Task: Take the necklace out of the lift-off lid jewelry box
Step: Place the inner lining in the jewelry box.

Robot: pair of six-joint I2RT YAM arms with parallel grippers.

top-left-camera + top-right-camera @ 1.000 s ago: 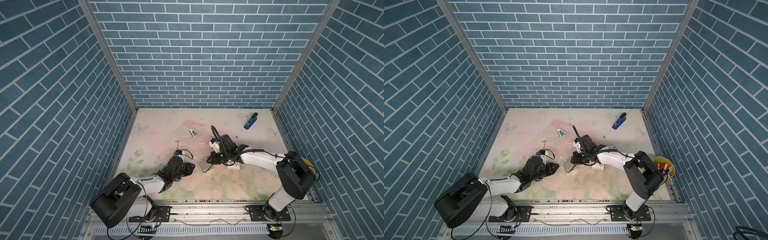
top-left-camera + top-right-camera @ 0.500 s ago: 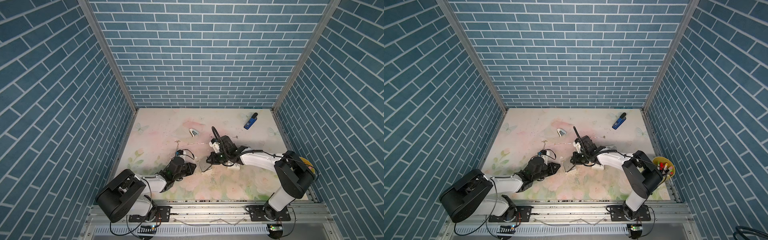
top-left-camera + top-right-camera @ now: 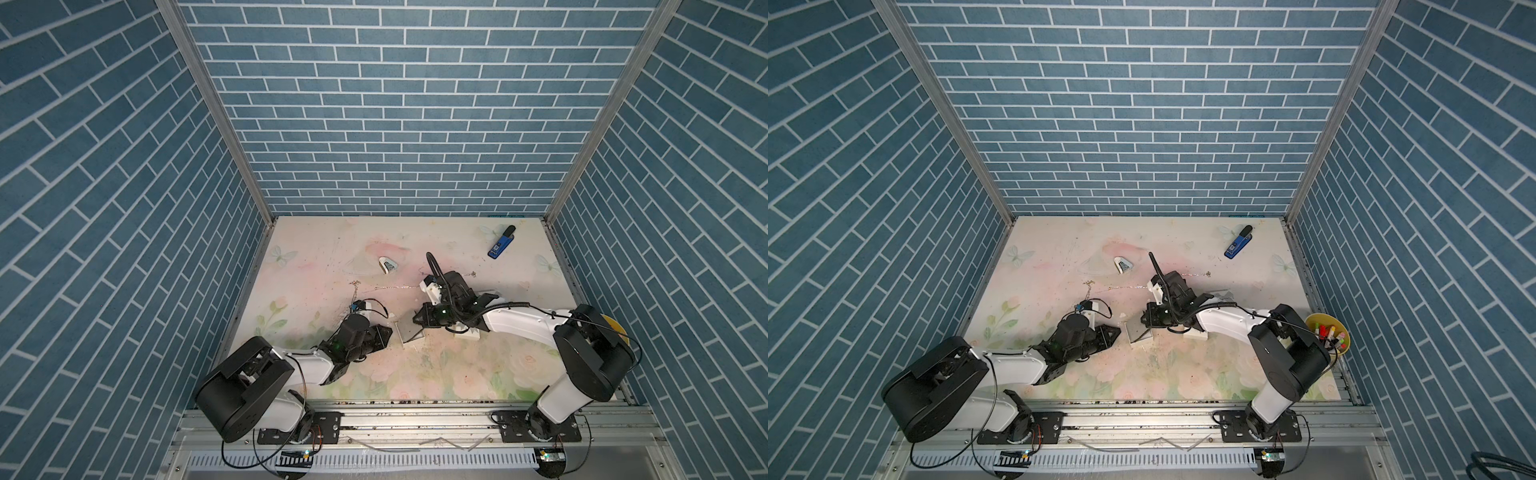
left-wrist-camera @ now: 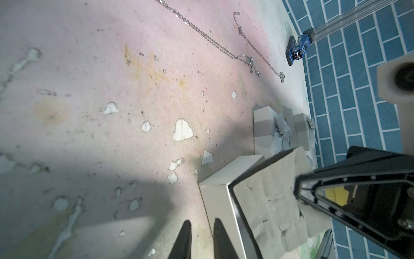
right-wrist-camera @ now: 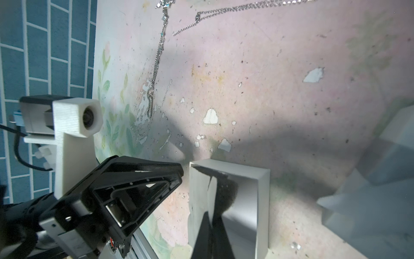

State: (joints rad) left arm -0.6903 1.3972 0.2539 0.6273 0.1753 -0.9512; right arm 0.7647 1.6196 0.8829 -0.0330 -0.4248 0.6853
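Note:
The white jewelry box [image 3: 409,332] [image 3: 1139,330] stands open between both grippers, and no necklace shows inside it. Its grey insert pad [image 4: 268,195] is tilted up out of the box [image 4: 217,195]. My right gripper [image 5: 211,214] [image 3: 417,322] is shut on that pad's edge inside the box [image 5: 262,201]. My left gripper [image 4: 200,223] [image 3: 384,334] hovers low beside the box's outer wall, its jaws a narrow gap apart with only mat between them. A silver necklace chain [image 3: 390,287] [image 4: 201,33] [image 5: 156,67] lies stretched on the mat behind the box.
A second chain [image 4: 257,49] lies near a blue stapler [image 3: 500,243] [image 3: 1237,243]. Two white ribboned boxes [image 4: 264,130] [image 4: 301,127] sit to the right of the open box. A small white object [image 3: 388,266] lies further back. A yellow cup of markers [image 3: 1327,332] stands at the right edge.
My left arm has crept slightly toward the box and its jaws have narrowed a little. The right gripper and the box have not moved.

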